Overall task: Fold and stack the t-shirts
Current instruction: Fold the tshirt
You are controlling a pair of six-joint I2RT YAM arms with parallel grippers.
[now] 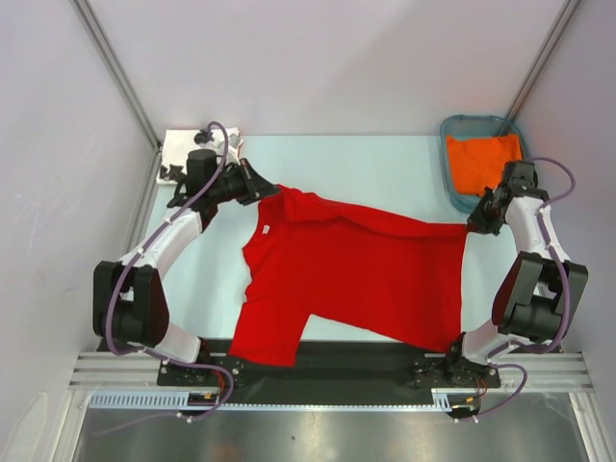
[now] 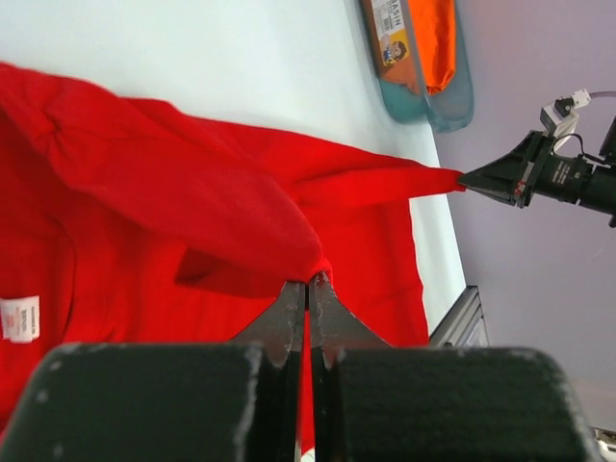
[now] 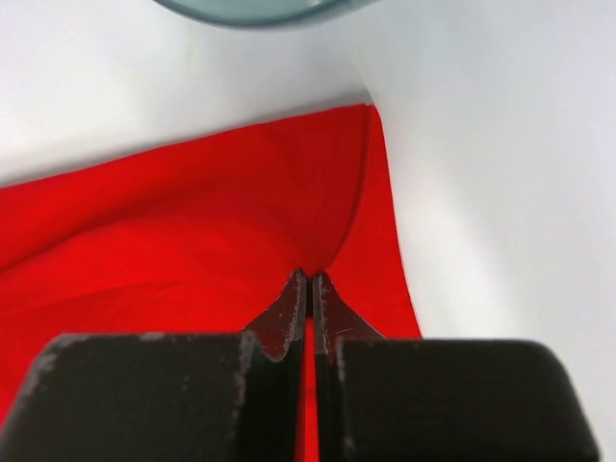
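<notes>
Across the middle of the bench (image 1: 385, 168), the red t-shirt (image 1: 356, 274) lies spread, collar toward the left arm and hem toward the right arm. Its near sleeve overlaps the black strip (image 1: 366, 361) along the bench's near edge. A white label (image 1: 261, 229) shows inside the collar.

Left jaws: closed on a fold of red fabric at the shirt's far-left shoulder. Right jaws: closed on the far-right hem corner, which is drawn to a point.

The white t-shirt (image 1: 176, 149) with black print sits at the far-left corner, partly behind the left arm. The teal basket (image 1: 449, 178) sits at the far-right corner and holds orange cloth (image 1: 486, 162).
</notes>
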